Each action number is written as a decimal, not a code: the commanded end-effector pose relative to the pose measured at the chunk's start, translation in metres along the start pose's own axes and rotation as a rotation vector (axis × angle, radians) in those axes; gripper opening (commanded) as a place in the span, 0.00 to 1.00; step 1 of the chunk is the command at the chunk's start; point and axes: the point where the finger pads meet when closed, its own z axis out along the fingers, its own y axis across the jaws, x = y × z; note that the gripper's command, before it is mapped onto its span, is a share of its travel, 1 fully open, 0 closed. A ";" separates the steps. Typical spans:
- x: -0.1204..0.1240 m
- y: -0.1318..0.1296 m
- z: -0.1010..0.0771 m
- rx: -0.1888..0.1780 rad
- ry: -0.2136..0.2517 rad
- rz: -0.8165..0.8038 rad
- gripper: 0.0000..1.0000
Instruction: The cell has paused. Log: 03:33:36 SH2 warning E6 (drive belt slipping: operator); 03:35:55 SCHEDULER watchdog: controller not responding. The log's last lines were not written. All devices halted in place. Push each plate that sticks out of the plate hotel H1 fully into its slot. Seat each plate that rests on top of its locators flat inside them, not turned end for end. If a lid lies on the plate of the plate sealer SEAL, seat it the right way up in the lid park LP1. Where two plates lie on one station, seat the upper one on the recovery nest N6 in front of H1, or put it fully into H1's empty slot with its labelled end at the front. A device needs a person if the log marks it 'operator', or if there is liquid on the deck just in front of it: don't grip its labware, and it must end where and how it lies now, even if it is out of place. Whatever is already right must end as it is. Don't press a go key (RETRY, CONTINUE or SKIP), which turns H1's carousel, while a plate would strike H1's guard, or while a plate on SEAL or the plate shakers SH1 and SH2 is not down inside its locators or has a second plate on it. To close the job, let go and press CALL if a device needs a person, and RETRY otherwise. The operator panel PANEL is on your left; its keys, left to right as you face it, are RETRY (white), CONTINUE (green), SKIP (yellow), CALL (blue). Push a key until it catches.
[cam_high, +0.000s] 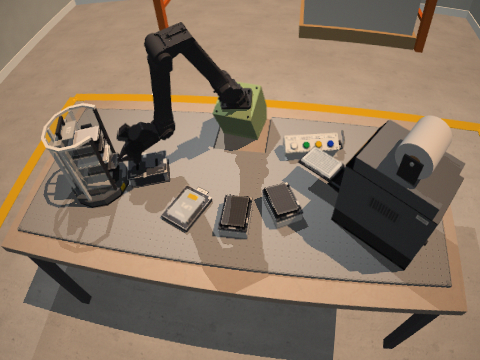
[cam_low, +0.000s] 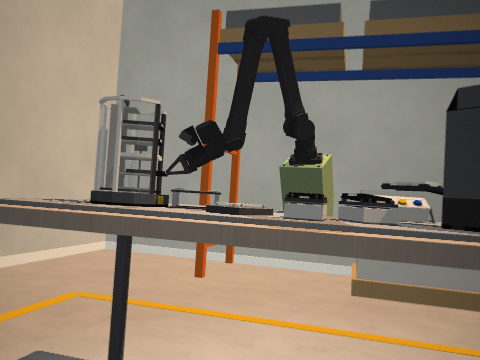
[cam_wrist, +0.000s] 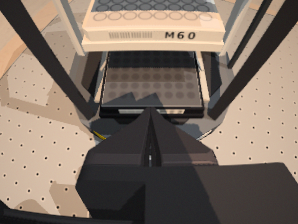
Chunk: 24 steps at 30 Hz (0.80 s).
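Top view: the plate tower (cam_high: 68, 107) stood at one end of the table (cam_high: 240, 292); the gripper (cam_high: 116, 159) sat at the tower's open side, just above a small nest (cam_high: 150, 171) beside the tower; further from the tower lay a flat lid holder (cam_high: 186, 208), then two shakers (cam_high: 235, 215) (cam_high: 283, 204) each carrying a dark plate, then the key panel (cam_high: 313, 144) and the black sealer (cam_high: 395, 200), with a pale plate (cam_high: 322, 163) at the sealer's mouth.

Side view: the gripper (cam_low: 172, 170) pointed at a low shelf of the tower (cam_low: 112, 150), fingers pressed together, holding nothing; tip at the tower's front edge.

Wrist view: closed fingers met the front end of a dark plate (cam_wrist: 152, 87) in a low slot; above it a pale plate (cam_wrist: 153, 12) marked M60 sat further in.
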 end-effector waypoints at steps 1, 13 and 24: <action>0.008 -0.003 0.005 0.008 0.025 -0.012 0.00; 0.000 -0.006 0.013 0.014 0.014 -0.008 0.00; -0.002 -0.005 0.017 0.012 0.014 -0.009 0.00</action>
